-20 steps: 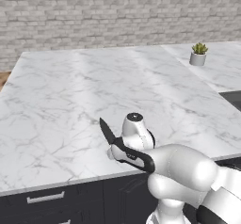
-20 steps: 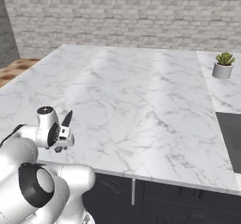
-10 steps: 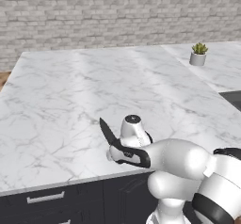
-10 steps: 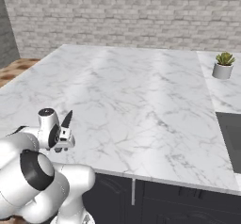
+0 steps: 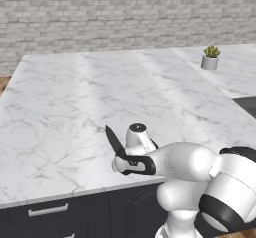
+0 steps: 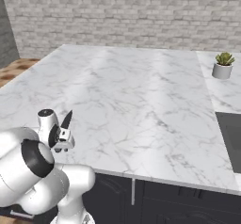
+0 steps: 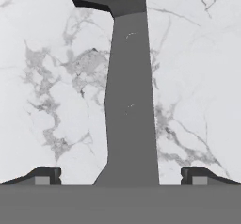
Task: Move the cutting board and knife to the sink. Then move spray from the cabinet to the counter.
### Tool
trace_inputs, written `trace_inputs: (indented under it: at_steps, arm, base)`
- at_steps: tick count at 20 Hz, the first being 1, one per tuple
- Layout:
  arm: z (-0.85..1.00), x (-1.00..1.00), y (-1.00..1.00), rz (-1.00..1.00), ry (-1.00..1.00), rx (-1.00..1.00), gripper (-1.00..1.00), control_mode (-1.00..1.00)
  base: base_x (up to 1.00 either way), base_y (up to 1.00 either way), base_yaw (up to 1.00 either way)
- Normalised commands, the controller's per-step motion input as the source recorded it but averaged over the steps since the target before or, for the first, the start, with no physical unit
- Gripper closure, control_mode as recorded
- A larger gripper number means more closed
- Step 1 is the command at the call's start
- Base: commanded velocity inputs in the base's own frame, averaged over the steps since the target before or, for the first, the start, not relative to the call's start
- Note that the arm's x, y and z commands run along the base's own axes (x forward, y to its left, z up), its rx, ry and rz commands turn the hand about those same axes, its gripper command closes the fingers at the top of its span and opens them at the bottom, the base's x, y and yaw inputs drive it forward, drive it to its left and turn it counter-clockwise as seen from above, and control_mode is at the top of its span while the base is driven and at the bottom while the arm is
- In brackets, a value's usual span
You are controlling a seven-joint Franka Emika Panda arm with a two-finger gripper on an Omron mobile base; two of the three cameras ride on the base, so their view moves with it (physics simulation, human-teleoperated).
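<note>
The knife [image 5: 114,141] lies on the white marble counter [image 5: 100,92] close to its front edge, dark blade pointing away to the left. My gripper [image 5: 121,160] hangs low right over it, open. In the hand view the knife [image 7: 129,100] runs straight up between my gripper's [image 7: 121,176] wide-apart fingertips [image 7: 47,176], its darker blade at the top; neither tip touches it. From the right base view the blade [image 6: 66,120] sticks up beside the gripper [image 6: 61,140]. A corner of the dark sink [image 5: 247,104] shows at far right. The cutting board, spray and cabinet are out of view.
A small potted plant [image 5: 210,58] stands at the counter's far right corner, also in the right base view as the plant [image 6: 222,65]. A grey brick wall runs behind. Dark drawers with a silver handle [image 5: 47,210] sit below the counter's front edge.
The knife has stayed where it was. My arm's elbow has swung outward behind the hand while the hand stays over the knife, jaws still open.
</note>
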Motion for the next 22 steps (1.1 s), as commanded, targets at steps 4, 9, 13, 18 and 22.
trace_inputs:
  at_steps: [4, 9, 13, 18, 22]
  arm:
    - [-0.16, 0.0, 0.0, 0.0, 0.0, -0.03, 1.0, -1.0]
    - [0.0, 0.0, 0.0, 0.0, 0.0, 0.0, 1.0, -1.0]
    - [0.03, 0.0, 0.0, 0.0, 0.0, 0.0, 1.0, -1.0]
    - [0.78, 0.0, 0.0, -0.06, -0.05, 0.02, 1.0, -1.0]
    - [1.0, -0.19, -0.17, -0.09, -0.13, 0.08, 1.0, -1.0]
  base:
    - [0.0, 0.0, 0.0]
    - [0.0, 0.0, 0.0]
    - [0.0, 0.0, 0.0]
    - [0.0, 0.0, 0.0]
    - [0.0, 0.0, 0.0]
